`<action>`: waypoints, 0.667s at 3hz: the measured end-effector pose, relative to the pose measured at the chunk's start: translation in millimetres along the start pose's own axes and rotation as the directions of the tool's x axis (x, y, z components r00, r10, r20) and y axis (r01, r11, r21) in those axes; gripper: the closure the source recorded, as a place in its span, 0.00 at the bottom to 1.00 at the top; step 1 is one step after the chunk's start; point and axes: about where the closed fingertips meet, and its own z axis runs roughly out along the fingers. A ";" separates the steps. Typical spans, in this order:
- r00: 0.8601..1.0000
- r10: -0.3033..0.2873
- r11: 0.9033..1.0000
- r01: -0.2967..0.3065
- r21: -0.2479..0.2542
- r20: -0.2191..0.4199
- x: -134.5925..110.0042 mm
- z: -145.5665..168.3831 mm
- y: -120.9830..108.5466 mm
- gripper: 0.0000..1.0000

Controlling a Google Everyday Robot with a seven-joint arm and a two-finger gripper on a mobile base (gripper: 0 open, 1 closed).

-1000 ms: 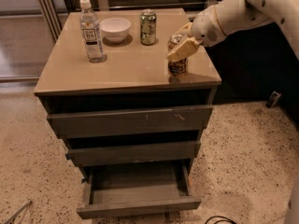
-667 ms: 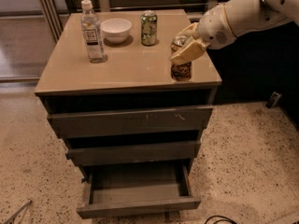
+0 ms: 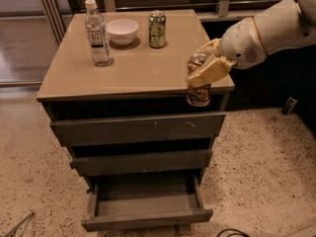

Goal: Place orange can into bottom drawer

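While clasped by gripper (image 3: 200, 77) fingers (image 3: 211, 72) at worktop (image 3: 138, 65) front-right edge: orange can (image 3: 198, 98), one. Bottom drawer (image 3: 148, 220) pulled open. On worktop: one bottle (image 3: 98, 33), one bowl (image 3: 122, 31), one green can (image 3: 157, 29).

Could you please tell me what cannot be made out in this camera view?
Orange can: upper part covered by the gripper, which grips it past the front right edge of the cabinet top; label unreadable, too small.
Bottom drawer: rear interior hidden under the middle drawer.
Arm: cut off by the right edge.
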 end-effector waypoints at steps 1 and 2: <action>1.000 -0.014 1.000 0.014 -0.007 -0.008 20.6 17.5 9.1 1.00; 0.999 -0.038 0.999 0.038 -0.012 0.000 67.6 52.9 25.4 1.00</action>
